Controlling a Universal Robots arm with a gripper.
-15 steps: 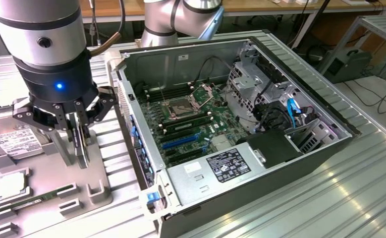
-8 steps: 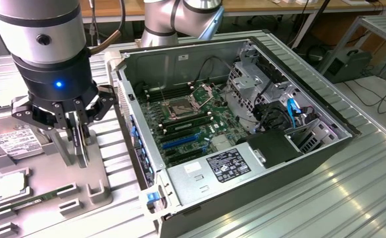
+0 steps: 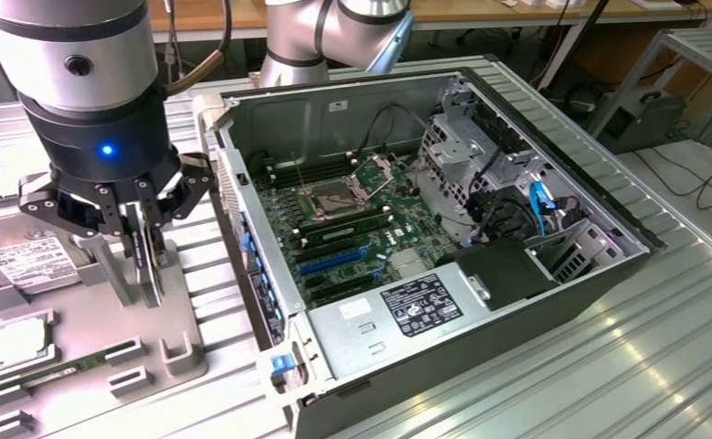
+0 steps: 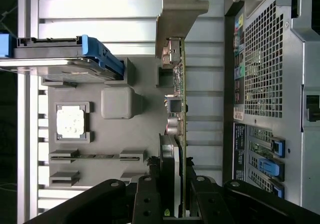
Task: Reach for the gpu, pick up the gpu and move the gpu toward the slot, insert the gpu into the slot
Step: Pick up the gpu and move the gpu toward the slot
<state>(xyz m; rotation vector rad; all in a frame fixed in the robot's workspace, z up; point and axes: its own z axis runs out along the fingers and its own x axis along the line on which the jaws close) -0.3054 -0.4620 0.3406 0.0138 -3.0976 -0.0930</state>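
- Plainly, the tool (image 3: 137,285) is clamped on the gpu (image 3: 147,251), pressing its two flat faces so the thin card stays upright on edge.
- The gpu hangs over the grey tray (image 3: 199,306) on the surface (image 3: 648,366), outside the computer case (image 3: 515,320) and well apart from the slot (image 3: 331,262). I cannot tell whether it is clear of its stand.
- The slot lies bare on the motherboard (image 3: 380,219), facing the case's open side.
- Counted at the tray: one gpu, one hard drive (image 3: 20,261), one processor chip (image 3: 20,338), one memory stick (image 3: 57,370).
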